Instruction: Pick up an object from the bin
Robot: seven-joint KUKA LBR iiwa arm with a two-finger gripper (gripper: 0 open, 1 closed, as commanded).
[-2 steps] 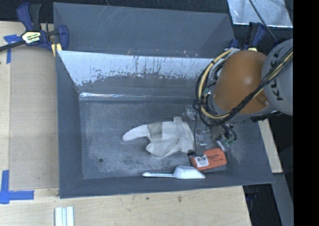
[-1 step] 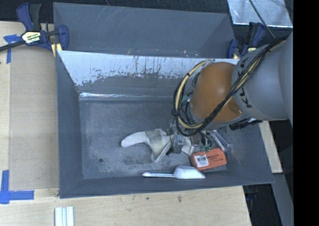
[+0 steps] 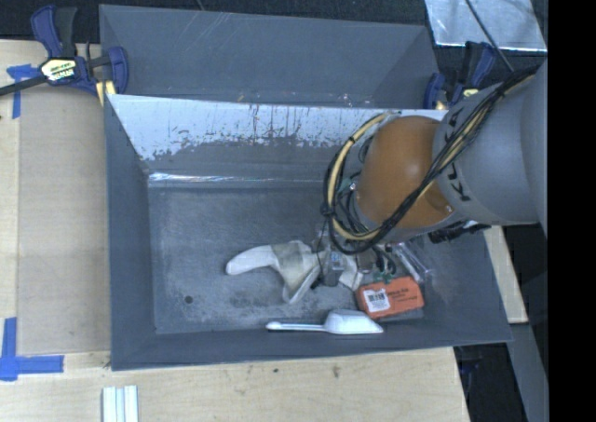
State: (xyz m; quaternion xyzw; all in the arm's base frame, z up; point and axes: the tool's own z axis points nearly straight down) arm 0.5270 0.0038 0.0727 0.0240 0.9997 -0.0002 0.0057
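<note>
End effector [image 3: 328, 266] low over the bin [image 3: 186, 224] floor, right of centre, beneath the orange cover [image 3: 400, 178]; open or closed cannot be told. It sits at the right end of a pale curved piece [image 3: 265, 260], white and beige, lying mid-floor. Close by are an orange box [image 3: 393, 297] with a barcode label toward the right wall, and a white scoop [image 3: 328, 323] along the front edge

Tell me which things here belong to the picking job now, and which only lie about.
Job in hand: gripper, low over the right end of the whitish curved thing mid-bin; grey bin.
Lying about: white spoon by the near wall; orange labelled packet at the right.
</note>
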